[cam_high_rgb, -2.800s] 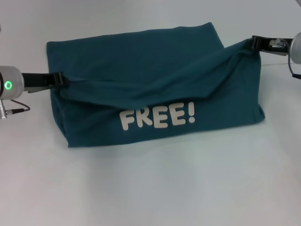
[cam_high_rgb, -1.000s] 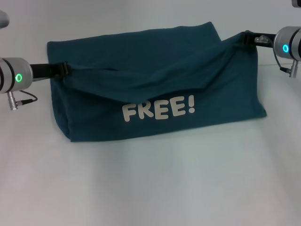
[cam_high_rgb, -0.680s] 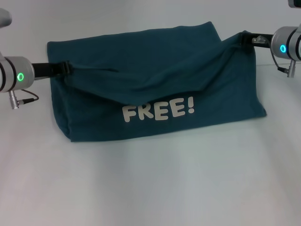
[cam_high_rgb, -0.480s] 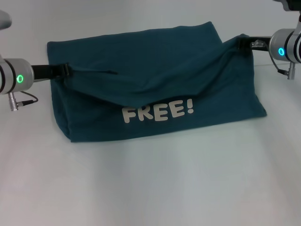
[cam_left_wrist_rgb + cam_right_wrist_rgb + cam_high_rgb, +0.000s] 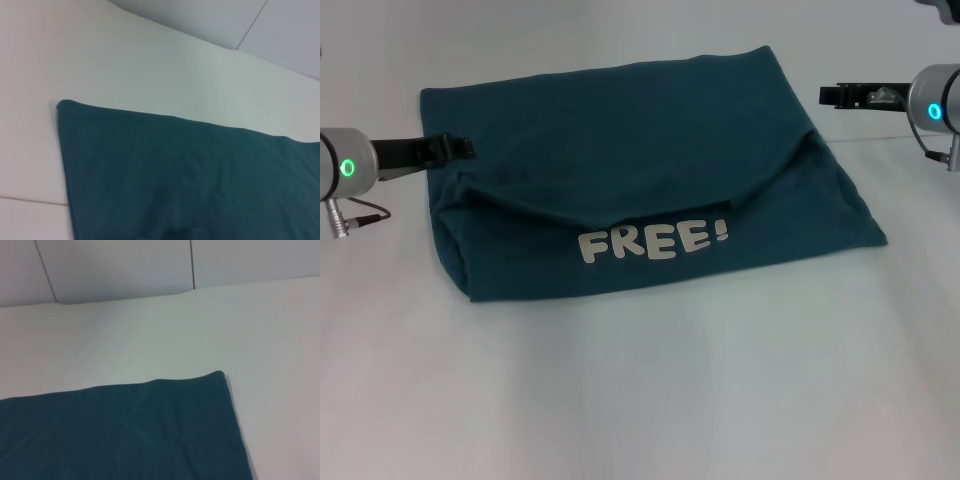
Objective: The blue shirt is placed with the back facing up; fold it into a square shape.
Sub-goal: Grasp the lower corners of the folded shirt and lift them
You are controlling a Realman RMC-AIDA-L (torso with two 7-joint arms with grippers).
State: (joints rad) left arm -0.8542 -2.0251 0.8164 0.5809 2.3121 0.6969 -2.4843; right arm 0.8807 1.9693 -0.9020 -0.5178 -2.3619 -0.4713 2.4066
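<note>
The blue shirt (image 5: pixel 650 180) lies folded lengthwise, "FREE!" flap uppermost; squaring crosswise seemingly remains. Left gripper (image 5: pixel 455 148) and right gripper (image 5: pixel 832 95) grip nothing; their fingers are parted.

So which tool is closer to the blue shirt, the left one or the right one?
The left tool. Its tip sits right at the blue shirt's left edge, while the right tool hangs clear of the cloth, with bare white table between them.

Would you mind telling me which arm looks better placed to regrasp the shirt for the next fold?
Probably the left. The left claw sits right at the blue shirt's left edge, while the right claw hangs clear of the cloth, above and beyond its right side.
</note>
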